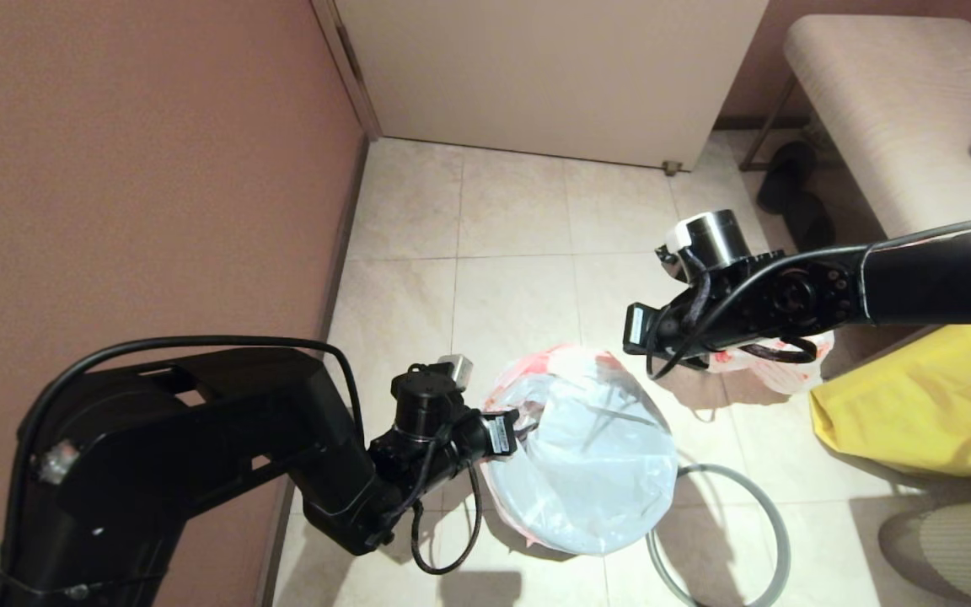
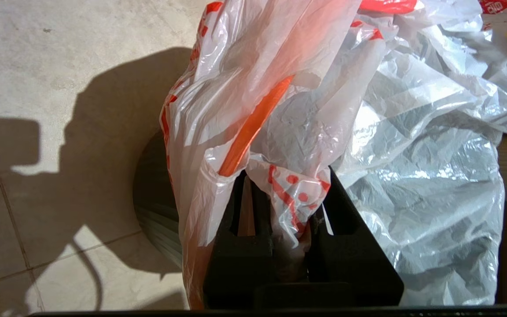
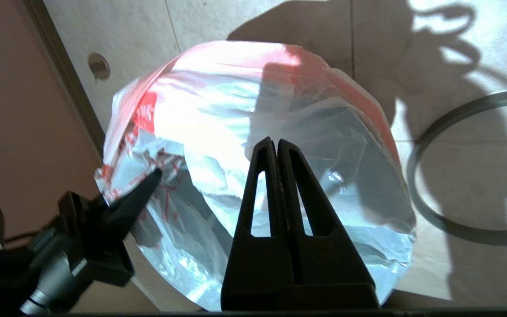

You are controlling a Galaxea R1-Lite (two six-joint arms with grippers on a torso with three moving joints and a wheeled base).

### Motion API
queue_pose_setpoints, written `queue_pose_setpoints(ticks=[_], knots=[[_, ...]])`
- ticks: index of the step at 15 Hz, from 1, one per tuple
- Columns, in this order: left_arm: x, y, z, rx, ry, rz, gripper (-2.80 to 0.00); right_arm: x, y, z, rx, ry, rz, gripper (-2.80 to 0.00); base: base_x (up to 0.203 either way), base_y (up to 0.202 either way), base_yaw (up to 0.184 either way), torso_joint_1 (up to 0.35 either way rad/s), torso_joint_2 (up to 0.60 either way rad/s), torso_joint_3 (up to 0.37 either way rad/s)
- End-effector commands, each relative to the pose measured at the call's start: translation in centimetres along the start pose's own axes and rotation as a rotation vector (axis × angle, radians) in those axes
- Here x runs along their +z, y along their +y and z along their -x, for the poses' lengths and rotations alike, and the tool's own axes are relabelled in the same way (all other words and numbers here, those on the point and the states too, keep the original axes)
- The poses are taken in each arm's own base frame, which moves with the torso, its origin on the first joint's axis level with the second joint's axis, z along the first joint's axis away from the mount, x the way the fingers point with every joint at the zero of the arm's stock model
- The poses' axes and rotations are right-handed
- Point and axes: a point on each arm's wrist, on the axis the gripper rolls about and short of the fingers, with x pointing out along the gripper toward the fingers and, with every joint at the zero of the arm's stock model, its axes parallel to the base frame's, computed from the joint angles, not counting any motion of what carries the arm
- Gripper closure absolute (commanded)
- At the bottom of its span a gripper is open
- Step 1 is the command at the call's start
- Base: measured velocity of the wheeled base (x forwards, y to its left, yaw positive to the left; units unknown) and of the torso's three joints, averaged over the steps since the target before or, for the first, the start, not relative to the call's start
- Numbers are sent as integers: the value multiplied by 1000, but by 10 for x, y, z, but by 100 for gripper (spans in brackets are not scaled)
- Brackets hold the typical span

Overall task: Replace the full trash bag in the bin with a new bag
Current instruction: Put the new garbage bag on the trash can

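The new bag (image 1: 587, 455), thin white plastic with an orange-pink band, is draped over the bin and hides nearly all of it. Only the bin's dark side (image 2: 152, 198) shows. My left gripper (image 1: 526, 428) (image 2: 286, 176) is at the bag's left edge, shut on a bunched fold of its printed mouth. My right gripper (image 1: 639, 335) (image 3: 275, 141) hovers above the bag's far right side, shut with nothing between its fingers. The full trash bag (image 1: 789, 375) lies on the floor behind the right arm. The grey hoop (image 1: 780, 548) (image 3: 495, 97) lies flat on the tiles right of the bin.
A yellow fabric bag (image 1: 915, 405) sits on the floor at the right. The brown wall (image 1: 131, 185) runs close along the left. A pale door (image 1: 553, 76) is at the back, with a padded bench (image 1: 898, 110) and dark shoes (image 1: 789, 190) at the back right.
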Motion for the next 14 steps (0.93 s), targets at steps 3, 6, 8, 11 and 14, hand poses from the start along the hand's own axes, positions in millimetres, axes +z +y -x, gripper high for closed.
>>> queue_pose_setpoints(ticks=[3,6,8,11,14], knots=[[-8,4,-8,35,-4,-30,-280,-9,5,13,-22,-2,60,0,0,0,0,0,0,0],[-11,5,-8,26,-9,-34,-280,-10,6,12,-24,-3,73,0,0,0,0,0,0,0],[-6,3,-3,15,-19,-38,-280,-9,8,18,-20,-9,82,0,0,0,0,0,0,0],[24,-11,21,-60,-70,-39,-280,-31,18,17,-56,40,150,0,0,0,0,0,0,0],[39,-5,33,-68,-102,-36,0,-65,35,2,-80,113,249,0,0,0,0,0,0,0]])
